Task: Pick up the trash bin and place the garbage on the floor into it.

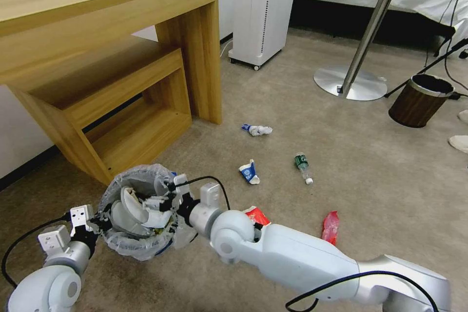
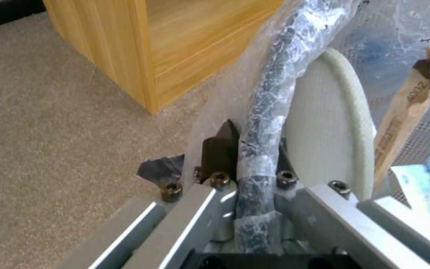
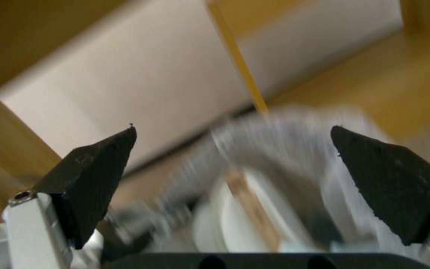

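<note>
The trash bin (image 1: 127, 246), lined with a translucent white bag, is held tilted just above the carpet by the wooden desk. My left gripper (image 1: 100, 222) is shut on its bagged rim (image 2: 274, 82), one finger on each side. My right gripper (image 1: 168, 200) is open at the opposite rim, over the bin's mouth (image 3: 284, 149). White slippers (image 1: 127, 207) and paper lie inside. On the floor lie two blue-white wrappers (image 1: 257, 129) (image 1: 249, 172), a green-label bottle (image 1: 302, 167), a red wrapper (image 1: 330, 227), and a red-white carton (image 1: 257, 214) partly behind my right arm.
A wooden desk (image 1: 112, 24) with a lower shelf stands close behind the bin. Farther off are a white appliance (image 1: 258, 9), a round table's metal base (image 1: 350, 83) and a brown wood-grain bin (image 1: 420, 100). White slippers (image 1: 459, 143) lie at the right edge.
</note>
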Robot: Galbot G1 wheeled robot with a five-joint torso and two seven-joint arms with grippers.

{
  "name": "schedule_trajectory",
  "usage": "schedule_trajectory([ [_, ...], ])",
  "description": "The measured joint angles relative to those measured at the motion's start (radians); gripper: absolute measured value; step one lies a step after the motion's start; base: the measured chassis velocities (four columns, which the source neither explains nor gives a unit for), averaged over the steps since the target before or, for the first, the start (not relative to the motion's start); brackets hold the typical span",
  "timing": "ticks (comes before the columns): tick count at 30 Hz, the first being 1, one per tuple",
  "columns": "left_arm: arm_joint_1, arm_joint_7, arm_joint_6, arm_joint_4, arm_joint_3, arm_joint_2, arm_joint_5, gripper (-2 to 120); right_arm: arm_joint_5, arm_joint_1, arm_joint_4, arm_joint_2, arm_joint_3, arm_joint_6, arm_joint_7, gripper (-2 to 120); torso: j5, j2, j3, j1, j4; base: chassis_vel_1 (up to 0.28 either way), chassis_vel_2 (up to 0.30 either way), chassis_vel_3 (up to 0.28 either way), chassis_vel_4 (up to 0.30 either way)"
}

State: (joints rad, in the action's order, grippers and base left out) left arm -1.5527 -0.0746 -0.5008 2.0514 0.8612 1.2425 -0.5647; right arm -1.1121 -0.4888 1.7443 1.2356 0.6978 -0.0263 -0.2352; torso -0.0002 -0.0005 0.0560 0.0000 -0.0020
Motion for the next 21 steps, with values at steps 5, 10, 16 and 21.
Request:
schedule_trajectory([
  [5,-0.001,0.000,-0.002,0.003,-0.001,-0.003,0.000,0,0.046,-0.042,0.026,-0.068,-0.104,0.160,0.187,100,0.0001,0.000,0.000,0.000,0.0000,0.000,0.000,0.000,0.000],
  [10,-0.003,-0.001,-0.004,0.005,0.001,-0.008,0.000,0,0.075,-0.098,0.076,-0.160,-0.257,0.187,0.252,100,0.0002,0.000,0.000,0.000,0.0001,0.000,0.000,0.000,0.000],
  [16,0.000,-0.001,-0.005,0.005,0.000,-0.013,-0.003,0,0.080,-0.223,0.174,-0.288,-0.484,0.181,0.261,100,0.0003,0.000,0.000,0.000,-0.0001,0.000,0.000,0.000,0.000],
  [21,-0.005,0.000,-0.003,0.004,0.002,-0.010,-0.003,0,0.044,-0.392,0.270,-0.344,-0.670,0.168,0.188,100,0.0003,0.000,0.000,0.000,-0.0004,0.000,0.000,0.000,0.000],
])
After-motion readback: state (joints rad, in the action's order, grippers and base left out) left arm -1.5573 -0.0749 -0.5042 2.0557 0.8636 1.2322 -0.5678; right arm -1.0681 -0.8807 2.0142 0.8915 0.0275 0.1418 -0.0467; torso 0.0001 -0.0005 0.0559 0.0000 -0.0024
